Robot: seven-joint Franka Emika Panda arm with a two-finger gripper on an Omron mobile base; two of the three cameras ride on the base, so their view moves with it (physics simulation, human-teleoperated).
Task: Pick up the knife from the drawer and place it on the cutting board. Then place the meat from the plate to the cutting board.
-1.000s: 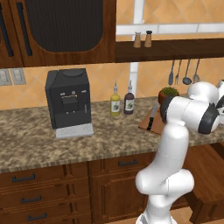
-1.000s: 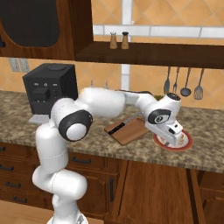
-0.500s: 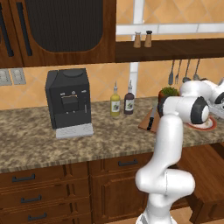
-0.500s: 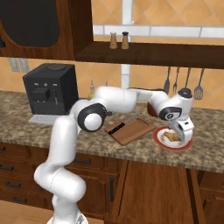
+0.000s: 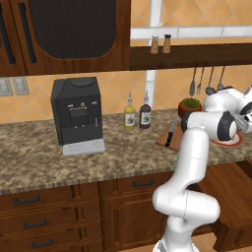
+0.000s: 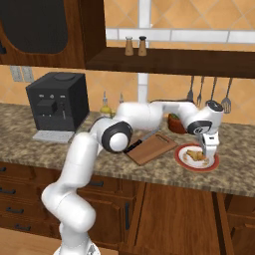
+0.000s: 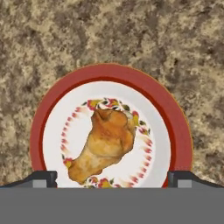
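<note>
Speckled stone surface (image 6: 234,179) runs across the middle of the right base view, carrying the board (image 6: 152,148) at centre with the knife (image 6: 138,143) lying on its left edge. Just right of the board sits the plate (image 6: 185,160) with the meat (image 7: 105,142) on it. Over the plate hangs the hand (image 6: 208,156), wide open and holding nothing, its fingertips (image 7: 43,178) straddling the meat at the bottom of the hand view.

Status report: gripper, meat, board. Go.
Gripper open, above the plate. Meat on plate, not gripped. Knife already on board. Nothing in the way.
</note>
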